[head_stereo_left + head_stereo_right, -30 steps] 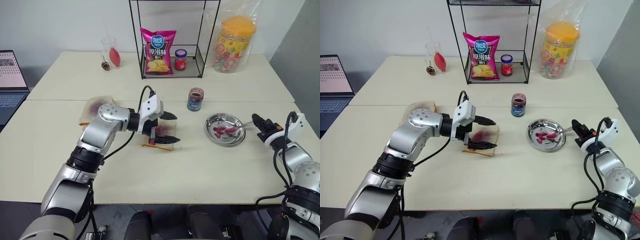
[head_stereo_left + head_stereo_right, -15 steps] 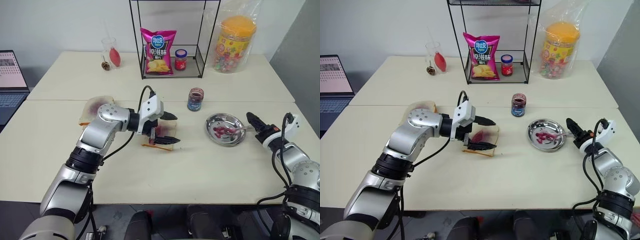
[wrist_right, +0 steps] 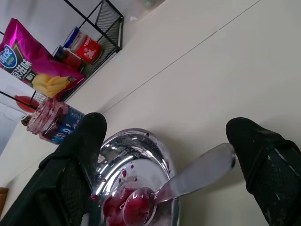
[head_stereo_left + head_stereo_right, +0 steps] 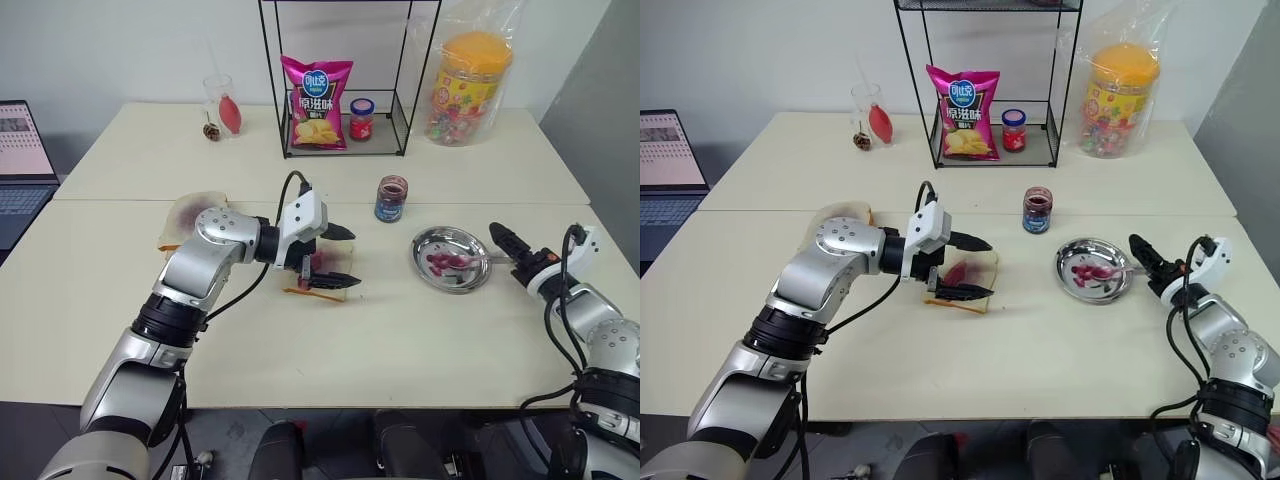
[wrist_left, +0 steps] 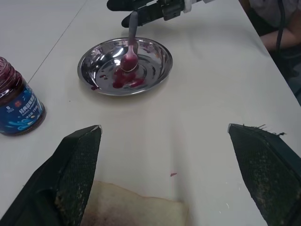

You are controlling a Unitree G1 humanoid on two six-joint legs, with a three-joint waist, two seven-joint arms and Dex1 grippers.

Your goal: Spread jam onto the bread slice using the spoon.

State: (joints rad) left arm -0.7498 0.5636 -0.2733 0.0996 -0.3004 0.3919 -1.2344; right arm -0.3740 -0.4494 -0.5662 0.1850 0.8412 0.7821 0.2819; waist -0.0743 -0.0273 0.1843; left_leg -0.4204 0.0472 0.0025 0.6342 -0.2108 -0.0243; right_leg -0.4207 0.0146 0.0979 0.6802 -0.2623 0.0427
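- Right gripper (image 4: pixel 1145 256): its two black fingers have spread wide over the last second; a second ago they were pinched on the handle of the spoon (image 5: pixel 131 44). The right wrist view confirms it, with one finger on either side of the handle and neither touching it.
- The spoon now lies released, its jam-smeared bowl resting inside the steel dish (image 4: pixel 430 246) and its handle propped over the dish rim toward the right edge of the tabletop (image 4: pixel 420 330). The dish sits near that right edge and holds purple-red smears.
- Left gripper (image 4: pixel 340 256): fingers apart, unchanged through the second. It hovers well above the bread slice (image 4: pixel 975 280) without touching it.
- The bread slice lies mid-table, toward the front edge, with a purple-red streak already on its top.
- The jam (image 4: pixel 390 198) sits in its blue-labelled jar, lid off, between the bread slice and the dish, a little farther back.
- Reading: setting the spoon down suggests the spreading pass is over; the streak covers only part of the slice, so coverage looks thin.
- A stained bread stack (image 4: pixel 185 215) lies toward the left edge, behind the left arm.
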